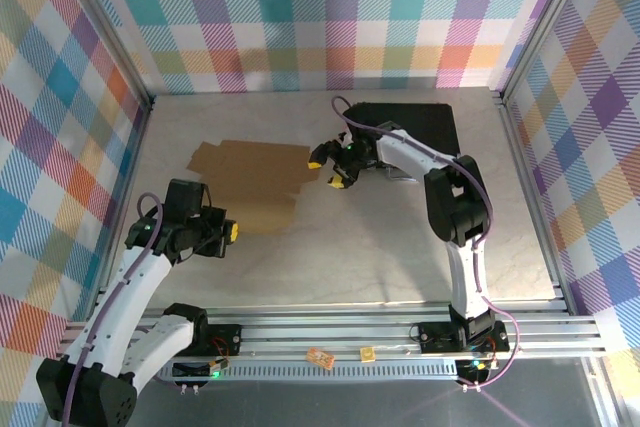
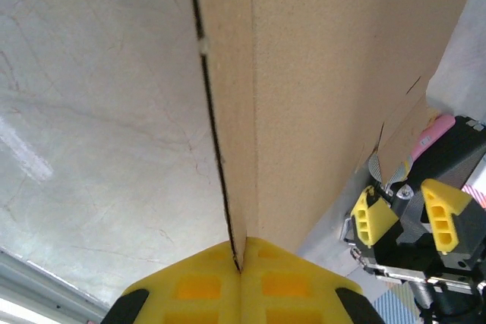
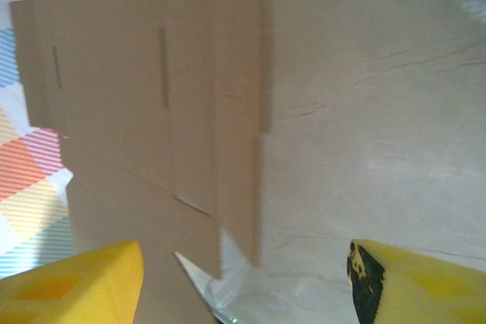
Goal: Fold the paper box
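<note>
Barely started: the flat brown corrugated-cardboard paper box [image 1: 250, 182] lies unfolded (no flap up). My left gripper [image 2: 240, 254] pinches its edge, right gripper [image 1: 326, 172] open alongside.

The paper box [image 1: 250, 182] is plain brown corrugated cardboard, matt. Just ahead of my left pincer [image 2: 240, 252] its face looks finely grainy, with a raw cut edge. My fingers [image 2: 292, 282] are yellow plastic, smooth and dull, with moulded pockets. Under my right pincer [image 3: 244, 267] the table [image 3: 380, 111] is a pale, marble-veined top, smooth with a soft sheen. Beyond that pincer lies a black case [image 1: 420, 119], matt. Well behind both pincers runs a rail [image 1: 330, 332] of bare ribbed metal.
</note>
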`<state>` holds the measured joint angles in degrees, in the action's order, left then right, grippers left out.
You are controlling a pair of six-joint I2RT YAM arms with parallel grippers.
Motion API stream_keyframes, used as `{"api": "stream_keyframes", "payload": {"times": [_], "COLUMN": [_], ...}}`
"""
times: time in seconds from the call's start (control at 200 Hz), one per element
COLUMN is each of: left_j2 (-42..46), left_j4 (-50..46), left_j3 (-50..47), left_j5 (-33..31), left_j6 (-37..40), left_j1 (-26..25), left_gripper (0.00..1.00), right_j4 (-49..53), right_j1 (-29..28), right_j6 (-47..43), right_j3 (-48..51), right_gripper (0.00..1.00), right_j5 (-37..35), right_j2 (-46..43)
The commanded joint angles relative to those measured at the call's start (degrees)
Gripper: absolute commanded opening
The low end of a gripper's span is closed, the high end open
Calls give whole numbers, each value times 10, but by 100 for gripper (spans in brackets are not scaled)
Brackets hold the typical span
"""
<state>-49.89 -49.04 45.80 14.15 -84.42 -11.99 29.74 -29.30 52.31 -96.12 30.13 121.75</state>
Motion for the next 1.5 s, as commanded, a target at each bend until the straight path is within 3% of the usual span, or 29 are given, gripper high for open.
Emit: {"api": "stream_keyframes", "payload": {"times": [0.0,0.165,0.385,0.54,0.615,0.66,0.735,0.8,1.0,1.2,1.355,1.495], "left_j2": [11,13,21,18,11,3,-19,-48,-170,-362,-520,-633], "left_j4": [-40,-63,-69,-58,-61,-74,-105,-131,-94,-81,-188,-307], "left_j3": [18,32,32,33,43,64,120,181,318,470,669,853], "left_j5": [17,24,32,44,49,43,23,1,-22,-43,-47,-33], "left_j6": [-1,14,14,14,17,25,44,61,44,-25,-78,-124], "left_j1": [-4,-4,-4,-4,-5,-4,-4,-4,-24,-67,-72,-68], "left_gripper": [0,0,0,0,0,19,54,66,68,74,77,79], "right_j4": [-34,-86,-94,-85,-44,-20,12,40,23,-58,-153,-182], "right_j1": [-9,-16,-26,-30,-30,-29,-27,-27,-22,-13,-6,-4], "right_j6": [21,33,43,26,-13,-44,-102,-159,-304,-396,-452,-488], "right_j3": [-10,-26,-58,-73,-91,-100,-107,-104,-19,121,223,254], "right_gripper": [71,68,55,29,9,0,0,0,0,0,0,0], "right_j5": [22,35,36,21,-12,-35,-73,-111,-148,-156,-149,-141], "right_j2": [25,60,93,93,79,66,31,-9,-153,-278,-357,-376]}}
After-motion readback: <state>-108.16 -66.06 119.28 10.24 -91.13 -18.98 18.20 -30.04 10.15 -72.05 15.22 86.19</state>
